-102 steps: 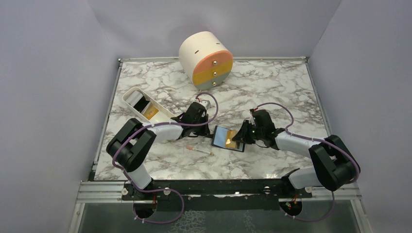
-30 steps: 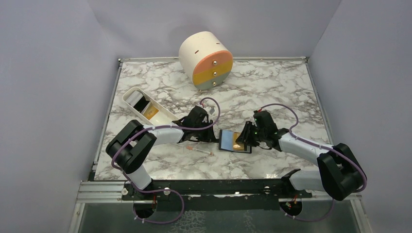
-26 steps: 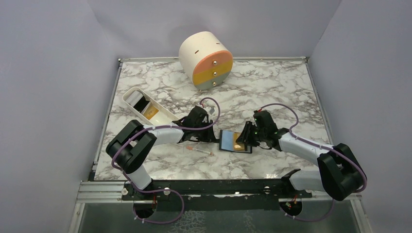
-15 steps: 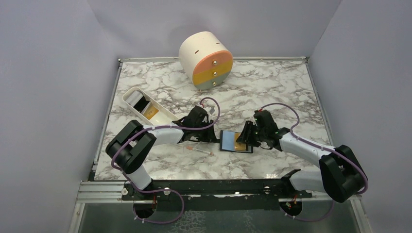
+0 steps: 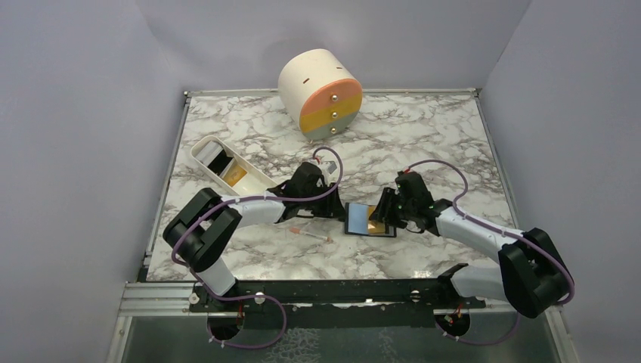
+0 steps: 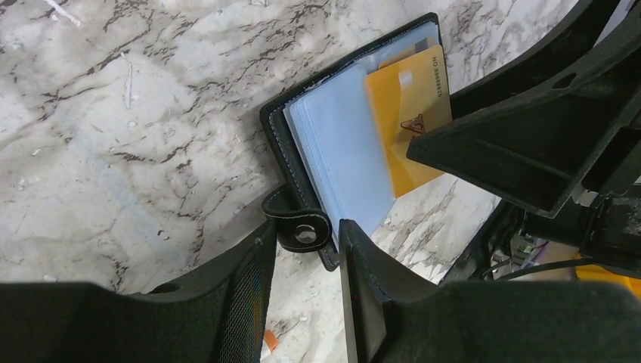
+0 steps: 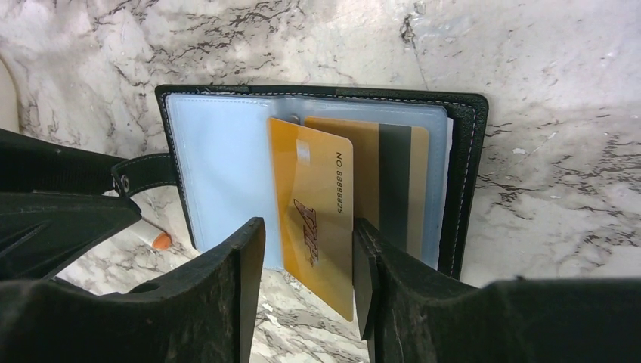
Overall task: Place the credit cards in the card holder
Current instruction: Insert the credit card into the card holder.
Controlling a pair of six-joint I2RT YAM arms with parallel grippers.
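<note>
The holder (image 5: 370, 220) lies open on the table (image 5: 423, 144), mid-width, toward the near edge. 1 orange card (image 7: 314, 219) leans partway into its sleeve (image 7: 219, 166), over a 2nd card (image 7: 393, 181) already inside. The right gripper (image 7: 308, 224) flanks the orange card; gripping or not, I cannot tell. The left gripper (image 6: 304, 227) stands part open around the snap tab (image 6: 299, 234).
</note>
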